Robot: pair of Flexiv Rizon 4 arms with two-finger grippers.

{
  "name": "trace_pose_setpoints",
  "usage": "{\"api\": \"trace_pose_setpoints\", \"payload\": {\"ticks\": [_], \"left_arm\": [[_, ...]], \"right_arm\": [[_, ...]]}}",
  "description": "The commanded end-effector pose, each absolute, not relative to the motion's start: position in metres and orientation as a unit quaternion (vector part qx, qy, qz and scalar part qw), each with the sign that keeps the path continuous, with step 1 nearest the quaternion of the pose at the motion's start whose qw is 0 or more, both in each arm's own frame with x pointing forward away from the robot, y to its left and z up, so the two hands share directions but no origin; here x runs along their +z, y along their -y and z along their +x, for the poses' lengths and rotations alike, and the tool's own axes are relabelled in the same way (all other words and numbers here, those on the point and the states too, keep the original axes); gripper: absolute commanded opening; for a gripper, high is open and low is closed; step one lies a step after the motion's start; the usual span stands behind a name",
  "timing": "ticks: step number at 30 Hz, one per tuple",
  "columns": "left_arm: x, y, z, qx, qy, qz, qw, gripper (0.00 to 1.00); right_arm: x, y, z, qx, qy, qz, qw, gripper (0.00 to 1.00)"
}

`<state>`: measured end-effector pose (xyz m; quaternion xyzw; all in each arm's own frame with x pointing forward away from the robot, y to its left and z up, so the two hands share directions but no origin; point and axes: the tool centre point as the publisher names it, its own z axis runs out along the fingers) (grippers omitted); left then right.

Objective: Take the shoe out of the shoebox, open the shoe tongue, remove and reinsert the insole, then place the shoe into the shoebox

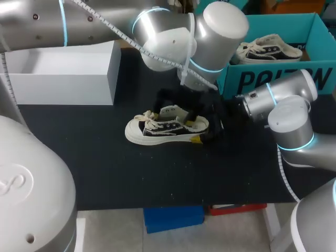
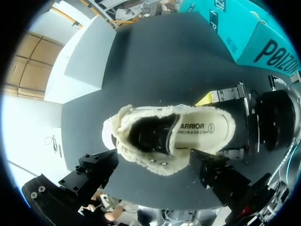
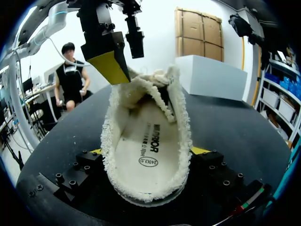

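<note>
One low sneaker (image 1: 165, 128), with a black upper, cream fleece lining, white sole and laces. It stands upright on its sole in the middle of the counter (image 1: 105, 168), toe to the left and heel to the right, outside the shoebox.

One insole (image 3: 141, 150), cream with a printed mark, lying flat inside the sneaker.

One right pincer (image 3: 148, 151), low over the counter at the sneaker's right end. Its yellow tips press the heel from the near and far sides, clamped on the sneaker.

One left pincer (image 2: 154, 162), on the arm reaching across from the left, hanging over the sneaker's opening. Its fingers stand wide apart and hold nothing. Whether a tip touches the fleece collar cannot be told.

One teal shoebox (image 1: 278, 79), open, at the far right of the counter, near the sneaker but apart from it.

One second sneaker (image 1: 268, 48) of the same pattern, lying inside that shoebox.

One white box (image 1: 63, 84) at the far left.
</note>
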<state>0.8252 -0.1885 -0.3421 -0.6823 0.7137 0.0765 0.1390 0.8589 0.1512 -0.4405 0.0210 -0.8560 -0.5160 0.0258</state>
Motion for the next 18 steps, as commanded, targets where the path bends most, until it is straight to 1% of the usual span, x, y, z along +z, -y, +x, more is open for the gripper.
{"api": "trace_pose_setpoints", "payload": {"ticks": [1, 13, 18], "left_arm": [[-0.357, 0.199, 0.835, 0.095, -0.712, -0.682, 0.14, 1.0], [-0.377, 0.196, 0.848, 0.173, -0.697, -0.676, 0.167, 1.0], [-0.379, 0.188, 0.855, 0.182, -0.689, -0.68, 0.174, 1.0]], "right_arm": [[-0.445, -0.153, 0.857, -0.516, 0.856, 0.021, 0.026, 0.0], [-0.445, -0.153, 0.857, -0.516, 0.856, 0.021, 0.026, 0.0], [-0.445, -0.153, 0.857, -0.516, 0.856, 0.021, 0.026, 0.0]]}}
